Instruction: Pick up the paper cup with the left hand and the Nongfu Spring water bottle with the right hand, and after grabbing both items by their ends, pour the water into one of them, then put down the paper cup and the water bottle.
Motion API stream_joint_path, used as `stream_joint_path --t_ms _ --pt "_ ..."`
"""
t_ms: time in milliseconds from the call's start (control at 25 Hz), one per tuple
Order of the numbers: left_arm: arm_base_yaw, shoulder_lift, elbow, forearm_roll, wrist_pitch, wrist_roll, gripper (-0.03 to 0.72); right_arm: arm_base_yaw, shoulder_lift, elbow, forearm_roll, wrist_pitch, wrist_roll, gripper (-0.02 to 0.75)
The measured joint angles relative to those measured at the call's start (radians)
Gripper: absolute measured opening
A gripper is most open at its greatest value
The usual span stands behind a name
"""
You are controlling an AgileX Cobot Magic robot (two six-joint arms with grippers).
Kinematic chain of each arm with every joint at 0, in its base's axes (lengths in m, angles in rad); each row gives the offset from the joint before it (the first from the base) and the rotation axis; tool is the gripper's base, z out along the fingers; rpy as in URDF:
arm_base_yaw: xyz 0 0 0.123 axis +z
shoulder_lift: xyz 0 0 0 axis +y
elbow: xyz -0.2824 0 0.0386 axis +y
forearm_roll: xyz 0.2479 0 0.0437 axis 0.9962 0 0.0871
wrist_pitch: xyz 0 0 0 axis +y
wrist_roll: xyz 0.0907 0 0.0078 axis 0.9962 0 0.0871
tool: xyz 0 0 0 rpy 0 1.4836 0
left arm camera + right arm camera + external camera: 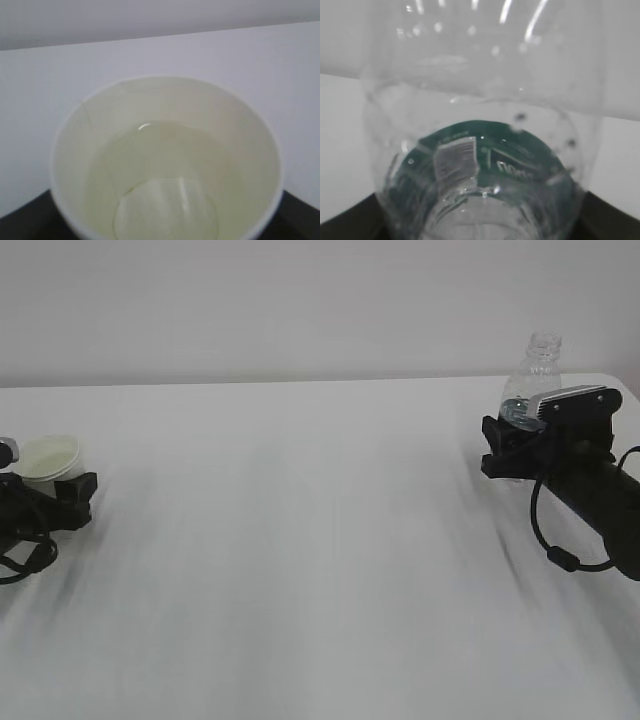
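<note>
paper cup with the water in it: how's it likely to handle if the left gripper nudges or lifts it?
The paper cup looks thin-walled, so it would probably dent under a firm squeeze. It holds shallow water, so it's likely still light, and the liquid may slosh if jerked. It is short with an open top, so a push near the rim could tip it and spill onto the table.

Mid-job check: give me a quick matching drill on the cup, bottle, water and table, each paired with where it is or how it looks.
Things:
1. paper cup
2. Nongfu Spring water bottle
3. water
4. table

Descriptions:
A. clear, with a green label
B. white, bare across the middle
C. at the left hand, far left
D. pooled inside the cup

Pairs: 1-C, 2-A, 3-D, 4-B
</note>
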Motion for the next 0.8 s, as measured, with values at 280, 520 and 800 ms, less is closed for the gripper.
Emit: stream_joint_path --t_ms 280,520,800 --pt "0.0 -0.057 0.061 0.006 0.0 0.0 0.578 0.0 0.0 0.0 0.0 0.0 0.0 0.468" --pt "0.0 -0.062 0.11 0.006 0.0 0.0 0.578 0.0 0.0 0.0 0.0 0.0 0.0 0.468" --pt "0.0 -0.064 0.117 0.014 0.0 0.0 0.605 0.0 0.0 0.0 0.0 0.0 0.0 0.468"
